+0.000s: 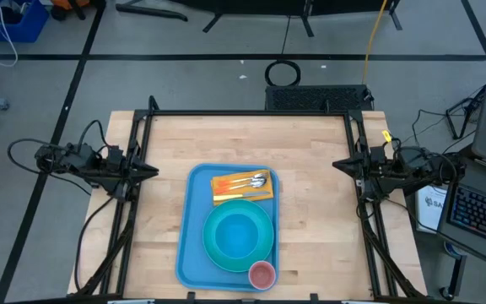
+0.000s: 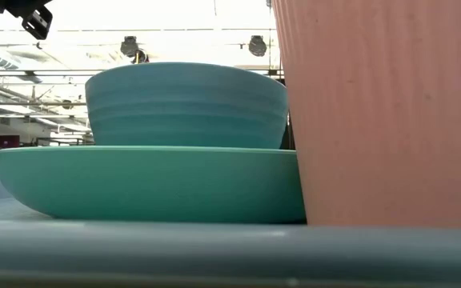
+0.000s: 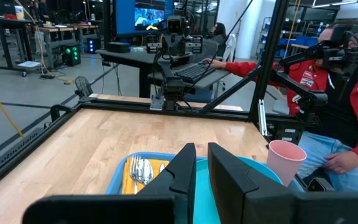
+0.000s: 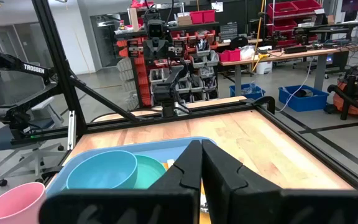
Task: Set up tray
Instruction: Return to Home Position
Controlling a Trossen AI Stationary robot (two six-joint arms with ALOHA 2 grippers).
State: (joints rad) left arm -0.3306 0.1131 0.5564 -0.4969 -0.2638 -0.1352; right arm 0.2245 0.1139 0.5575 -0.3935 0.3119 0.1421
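The light-blue tray (image 1: pixel 194 245) lies flat on the wooden table, near its front middle. On the tray's far end lies an orange napkin (image 1: pixel 226 192) with cutlery (image 1: pixel 256 180) on top. A turquoise plate (image 1: pixel 218 253) rests on the tray, and a blue bowl (image 2: pixel 186 104) stands on the plate. A pink cup (image 1: pixel 262 274) stands upright at the tray's near right corner. My left gripper (image 3: pixel 201 149) waits at the table's left edge, level, with a narrow gap between its fingers and nothing in it. My right gripper (image 4: pixel 201 144) waits at the right edge, level and shut.
Black frame rails (image 1: pixel 251 113) run along the table's far, left and right edges. Bare wood (image 1: pixel 319 211) lies on both sides of the tray. A person in red (image 3: pixel 353 106) sits beyond the table's right edge.
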